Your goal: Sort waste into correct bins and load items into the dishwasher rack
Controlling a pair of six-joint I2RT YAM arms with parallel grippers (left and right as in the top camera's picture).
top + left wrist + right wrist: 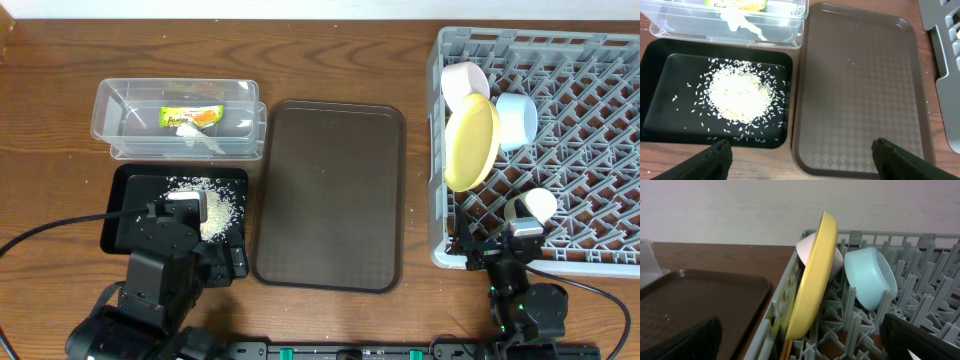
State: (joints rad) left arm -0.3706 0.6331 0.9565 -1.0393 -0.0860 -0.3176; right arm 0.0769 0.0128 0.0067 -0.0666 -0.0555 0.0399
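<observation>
The grey dishwasher rack at the right holds a yellow plate on edge, a pink bowl and a light blue bowl. They also show in the right wrist view: plate, blue bowl, rack. A black tray holds spilled rice. A clear bin holds a snack wrapper and white scraps. My left gripper is open and empty over the black tray. My right gripper is open and empty at the rack's front left corner.
A brown serving tray lies bare in the middle, between the black tray and the rack; it also shows in the left wrist view. A white round object sits in the rack near its front.
</observation>
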